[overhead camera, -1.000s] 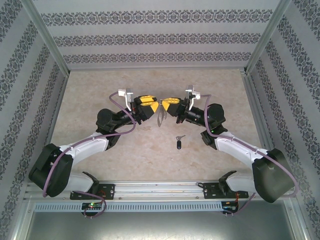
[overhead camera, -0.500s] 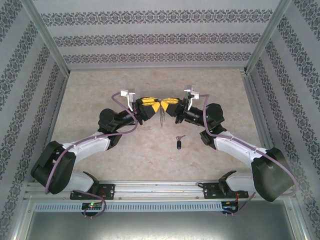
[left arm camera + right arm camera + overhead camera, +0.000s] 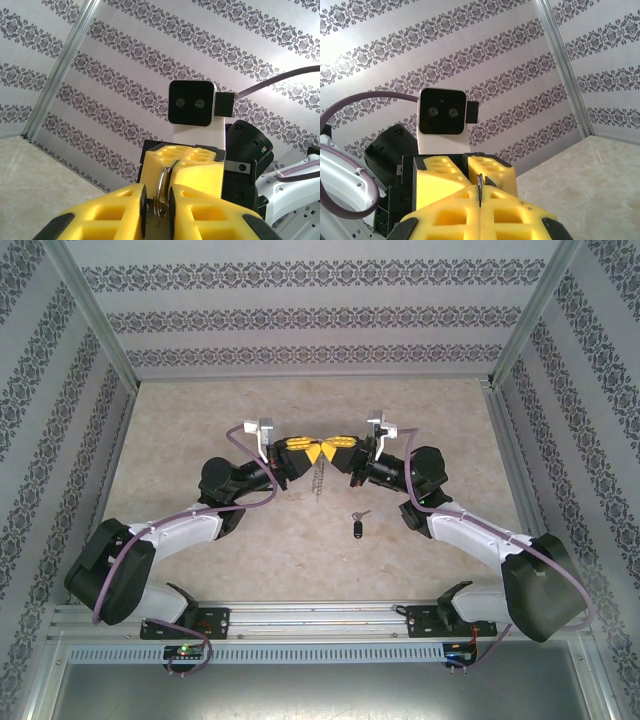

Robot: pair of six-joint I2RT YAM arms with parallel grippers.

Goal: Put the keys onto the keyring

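The keyring [image 3: 319,478] hangs in mid-air between my two grippers, its silvery chain dangling toward the table. My right gripper [image 3: 328,451] is shut on the ring's edge [image 3: 479,186]. My left gripper [image 3: 307,451] faces it tip to tip. In the left wrist view its fingers straddle the silver ring [image 3: 161,190], with a thin gap on each side. The key [image 3: 359,527], with a black head and a short silver blade, lies alone on the table, nearer the arms' bases than the grippers and slightly right.
The beige tabletop [image 3: 220,570] is ringed by patterned walls and metal posts [image 3: 95,320]. The arms' bases sit on the rail [image 3: 320,618] at the near edge.
My left gripper has shifted slightly, still tip to tip with the right gripper, and its jaws have narrowed around the ring. The right gripper still holds the ring. The key has not moved.
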